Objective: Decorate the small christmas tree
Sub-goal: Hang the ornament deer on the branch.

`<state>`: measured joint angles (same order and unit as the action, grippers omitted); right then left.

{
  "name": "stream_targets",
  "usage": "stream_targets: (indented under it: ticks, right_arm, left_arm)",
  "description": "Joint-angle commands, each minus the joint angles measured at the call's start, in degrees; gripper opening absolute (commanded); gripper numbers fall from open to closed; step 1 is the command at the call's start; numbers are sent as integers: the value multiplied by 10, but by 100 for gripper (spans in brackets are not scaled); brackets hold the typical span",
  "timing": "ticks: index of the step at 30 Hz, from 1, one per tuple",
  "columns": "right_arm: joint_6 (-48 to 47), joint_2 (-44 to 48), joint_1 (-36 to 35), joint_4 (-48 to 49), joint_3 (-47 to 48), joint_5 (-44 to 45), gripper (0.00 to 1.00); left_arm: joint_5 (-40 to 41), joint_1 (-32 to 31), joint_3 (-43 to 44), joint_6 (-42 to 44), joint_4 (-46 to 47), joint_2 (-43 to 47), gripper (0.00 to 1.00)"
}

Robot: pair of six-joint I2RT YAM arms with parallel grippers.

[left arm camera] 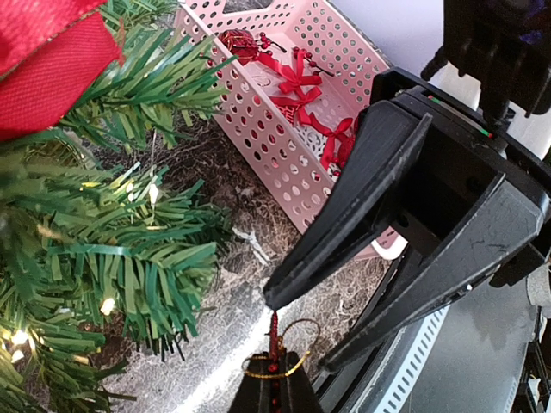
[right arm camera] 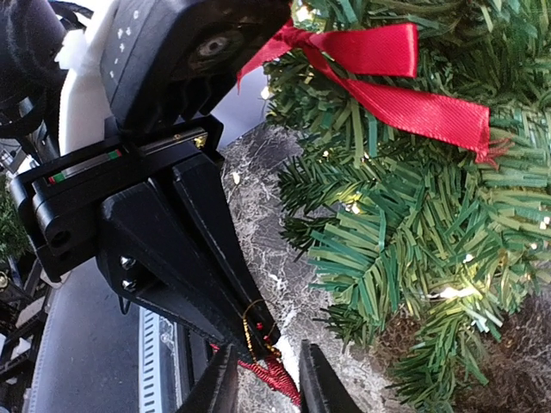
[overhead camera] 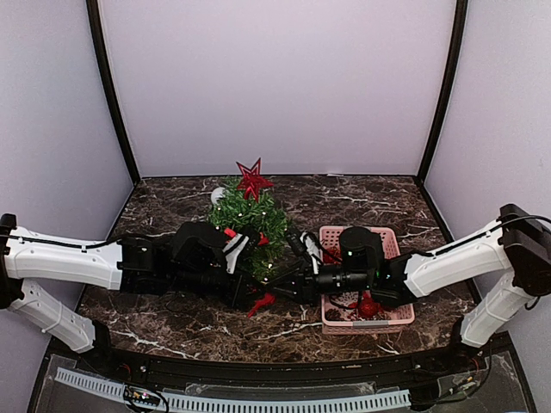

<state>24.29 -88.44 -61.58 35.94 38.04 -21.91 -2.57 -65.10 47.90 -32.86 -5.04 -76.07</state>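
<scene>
The small christmas tree [overhead camera: 250, 219] stands mid-table with a red star [overhead camera: 252, 178] on top; its branches [left arm camera: 95, 249] carry a red bow [right arm camera: 405, 95] and small lights. My left gripper [left arm camera: 274, 380] is shut on a thin red ornament [left arm camera: 275, 331] with a gold loop, low in front of the tree. My right gripper [right arm camera: 269, 348] faces it, with its fingers on either side of the same ornament [right arm camera: 277, 379]. A gap shows between them. One right fingertip [left arm camera: 277, 297] touches the ornament's tip, and the other stands apart.
A pink perforated basket [overhead camera: 399, 317] sits right of the tree with red bows and ornaments [left arm camera: 297, 82] inside. Both arms meet well above the dark marble tabletop [overhead camera: 172, 331], in front of the tree and left of the basket. The booth walls enclose the back and sides.
</scene>
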Motion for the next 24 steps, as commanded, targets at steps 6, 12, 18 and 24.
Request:
stream_targets:
  ticks: [6, 12, 18, 24]
  right_arm:
    - [2, 3, -8, 27, 7, 10, 5]
    - [37, 3, -7, 74, -15, 55, 0]
    - [60, -18, -8, 96, -11, 68, 0]
    - [63, -20, -8, 93, -10, 90, 0]
  left_arm:
    - [-9, 6, 9, 1, -9, 8, 0]
    - [-4, 7, 4, -3, -11, 9, 0]
    - [6, 9, 9, -5, -17, -2, 0]
    - [19, 13, 20, -9, -24, -11, 0]
